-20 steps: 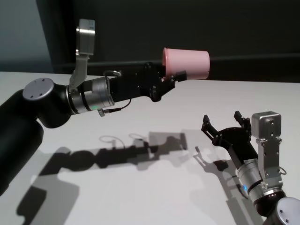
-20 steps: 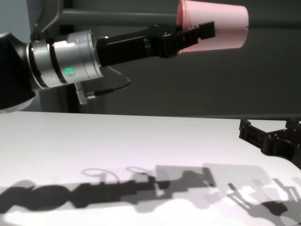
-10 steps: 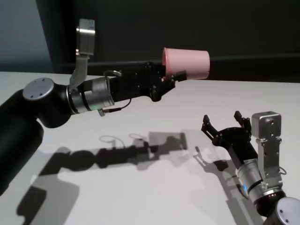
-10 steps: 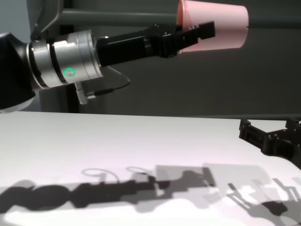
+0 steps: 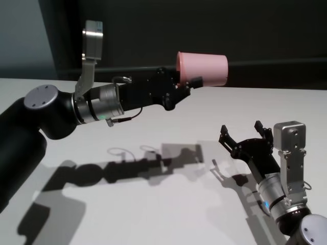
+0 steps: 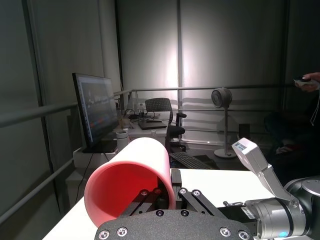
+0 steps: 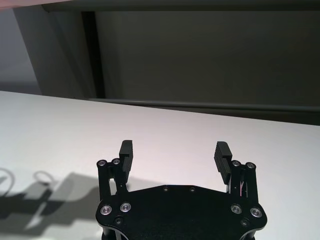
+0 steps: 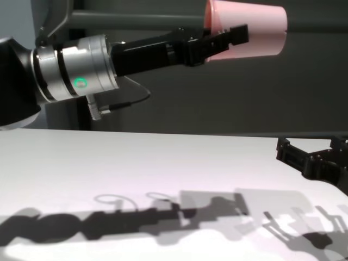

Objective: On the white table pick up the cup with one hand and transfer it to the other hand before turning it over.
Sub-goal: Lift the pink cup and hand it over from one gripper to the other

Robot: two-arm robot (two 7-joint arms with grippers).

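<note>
My left gripper is shut on the pink cup and holds it high above the white table, lying on its side with its rim toward the gripper. The cup shows in the chest view and fills the near part of the left wrist view, its open mouth facing the camera. My right gripper is open and empty, low over the table at the right, below and to the right of the cup. Its fingers stand wide apart in the right wrist view.
A dark wall runs behind the table's far edge. The arm's shadow falls on the tabletop's middle. The left wrist view shows an office with a monitor and a fan beyond.
</note>
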